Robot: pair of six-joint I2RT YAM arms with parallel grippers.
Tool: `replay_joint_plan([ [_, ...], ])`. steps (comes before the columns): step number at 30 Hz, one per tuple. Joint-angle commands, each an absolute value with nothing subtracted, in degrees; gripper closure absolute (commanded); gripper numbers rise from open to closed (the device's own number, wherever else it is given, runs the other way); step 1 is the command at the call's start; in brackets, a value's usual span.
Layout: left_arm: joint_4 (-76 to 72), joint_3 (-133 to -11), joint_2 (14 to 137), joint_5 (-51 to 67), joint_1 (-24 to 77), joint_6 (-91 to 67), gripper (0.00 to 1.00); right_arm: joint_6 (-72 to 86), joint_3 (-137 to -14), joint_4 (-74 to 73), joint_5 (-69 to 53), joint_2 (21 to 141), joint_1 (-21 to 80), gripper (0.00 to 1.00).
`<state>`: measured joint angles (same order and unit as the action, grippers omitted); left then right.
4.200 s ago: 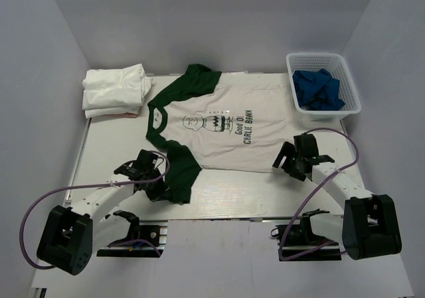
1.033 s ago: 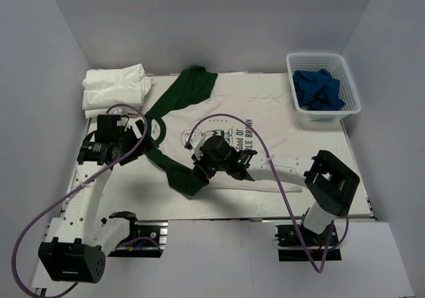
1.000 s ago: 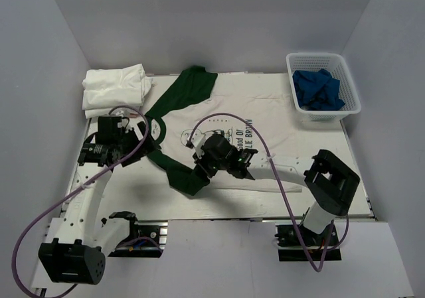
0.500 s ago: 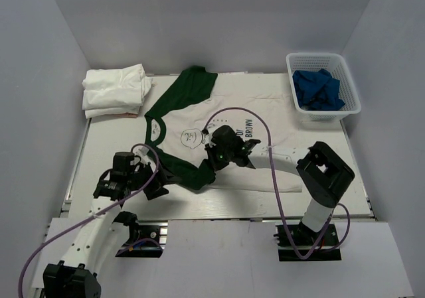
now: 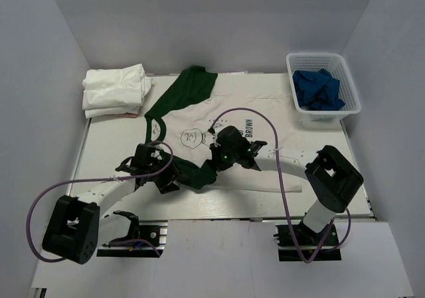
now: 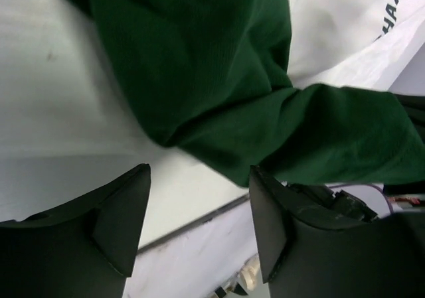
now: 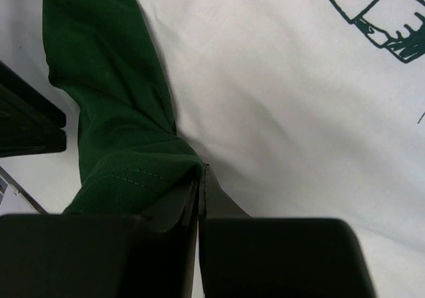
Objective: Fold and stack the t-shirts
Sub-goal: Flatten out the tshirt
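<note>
Right gripper (image 5: 212,166) pinches the near sleeve (image 5: 192,173) of the green-sleeved t-shirt (image 5: 265,122); left gripper (image 5: 169,178) waits beside it, jaws apart.
The shirt lies print-up across the middle of the table (image 5: 113,145), its far sleeve reaching towards the far edge. The right jaws are closed flat on the bunched sleeve's hem (image 7: 113,125), near the table's middle. The left gripper (image 6: 199,208) stands spread, the sleeve (image 6: 199,59) just ahead of its fingers and not between them. Folded white t-shirts (image 5: 113,89) sit stacked at the far left corner; a basket (image 5: 319,114) with blue cloth (image 5: 317,89) sits at the far right corner.
</note>
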<state>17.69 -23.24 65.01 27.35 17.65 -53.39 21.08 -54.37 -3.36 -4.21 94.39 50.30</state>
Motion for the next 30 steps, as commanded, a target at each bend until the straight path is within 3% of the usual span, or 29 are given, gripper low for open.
replay_joint_plan([
  [1,11.8,-25.1,66.8,23.9,19.6,-56.4,0.3,21.6,-53.7,-3.0,-3.8,91.7,50.3,1.0],
  [6,9.6,-26.6,70.7,21.4,21.7,-58.0,0.36,20.1,-52.6,-2.3,-5.0,90.6,50.3,1.0],
  [11,9.1,-28.4,74.0,19.7,22.2,-58.0,0.51,18.3,-51.9,-3.2,-6.3,89.6,50.6,1.0],
  [14,9.1,-28.9,75.4,19.7,22.2,-58.0,0.84,17.0,-51.4,-3.4,-6.9,88.9,50.5,1.0],
  [15,9.1,-29.5,75.4,19.7,22.2,-58.0,1.0,16.3,-51.4,-3.3,-7.0,88.6,50.7,1.0],
  [20,17.2,-34.7,73.3,19.7,22.2,-54.3,1.0,11.9,-53.3,-8.4,-5.7,89.0,51.4,1.0],
  [26,50.8,-47.8,68.5,11.2,21.6,-44.8,1.0,4.9,-55.5,-21.5,-4.4,85.1,55.3,1.0],
  [30,65.5,-49.5,67.9,9.0,21.0,-42.7,1.0,1.0,-55.1,-25.9,-8.2,83.4,60.5,1.0],
])
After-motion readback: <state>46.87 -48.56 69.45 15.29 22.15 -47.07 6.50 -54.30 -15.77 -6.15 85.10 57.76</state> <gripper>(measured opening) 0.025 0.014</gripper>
